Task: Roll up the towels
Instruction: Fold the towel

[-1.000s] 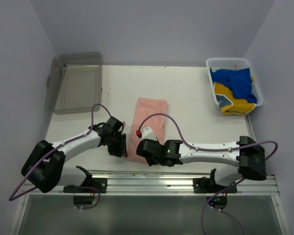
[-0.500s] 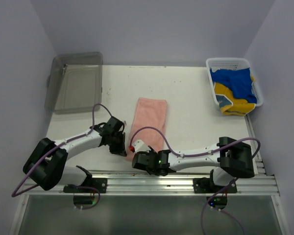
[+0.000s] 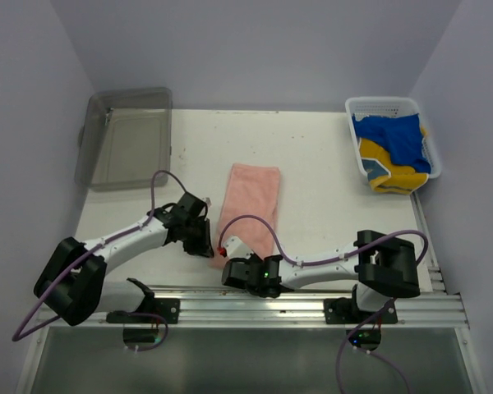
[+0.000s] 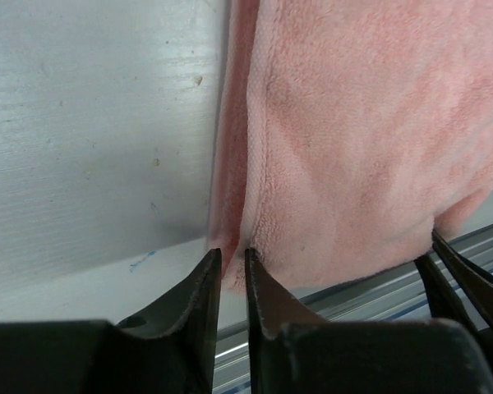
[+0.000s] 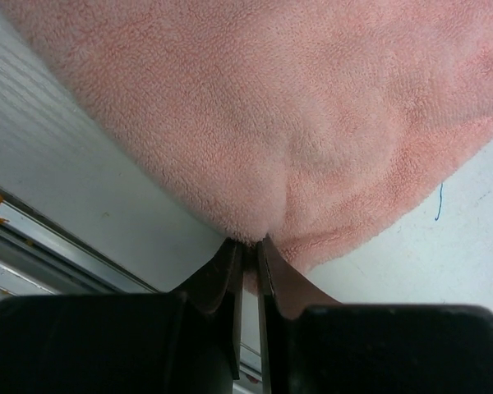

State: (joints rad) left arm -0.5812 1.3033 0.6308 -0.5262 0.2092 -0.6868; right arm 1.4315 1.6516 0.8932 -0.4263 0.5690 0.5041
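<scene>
At near edge | left tool point(image 4: 230, 258) slightly open at pink towel's corner, right tool point(image 5: 248, 245) pinches towel point(image 3: 251, 197) (overhead hides grips)

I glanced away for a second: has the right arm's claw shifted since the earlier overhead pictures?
Yes. The right gripper has come down toward the table, reaching the near edge of the pink towel, which it now pinches.

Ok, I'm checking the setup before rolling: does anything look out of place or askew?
Only small things: the yellow towel droops over the near rim of the white basket, with the blue towel bunched behind it, and the pink towel lies slightly skewed to the table edge. No spills or damage show.
</scene>
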